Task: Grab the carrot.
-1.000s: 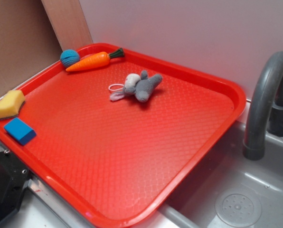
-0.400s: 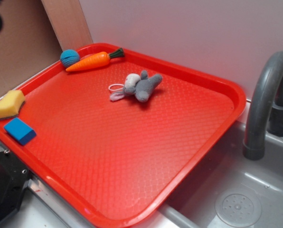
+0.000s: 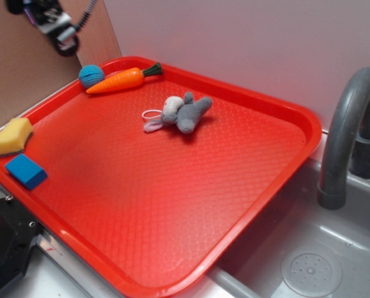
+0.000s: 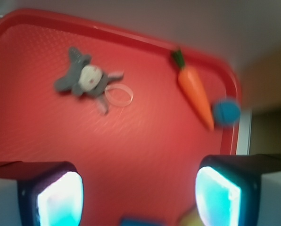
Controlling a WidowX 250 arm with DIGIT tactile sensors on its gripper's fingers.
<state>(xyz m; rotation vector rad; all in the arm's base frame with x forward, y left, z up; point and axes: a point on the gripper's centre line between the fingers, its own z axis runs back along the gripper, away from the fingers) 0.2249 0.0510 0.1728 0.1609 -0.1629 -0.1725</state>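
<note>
So far the work is at the approach step: nothing is held, and the red tray (image 3: 284,180), propped over the grey sink (image 3: 309,261), carries everything. At the top left of the exterior view the gripper (image 3: 54,28) hangs high, well apart from the tray's far corner; the wrist view shows its fingers (image 4: 60,195) spread wide and empty. The grey bunny (image 3: 182,113) lies mid-tray. The carrot (image 3: 117,80) lies along the far rim, its tip touching the blue ball (image 3: 91,75). Next, I judge, the arm must drop over the carrot's thick middle, clear of that ball, then close.
</note>
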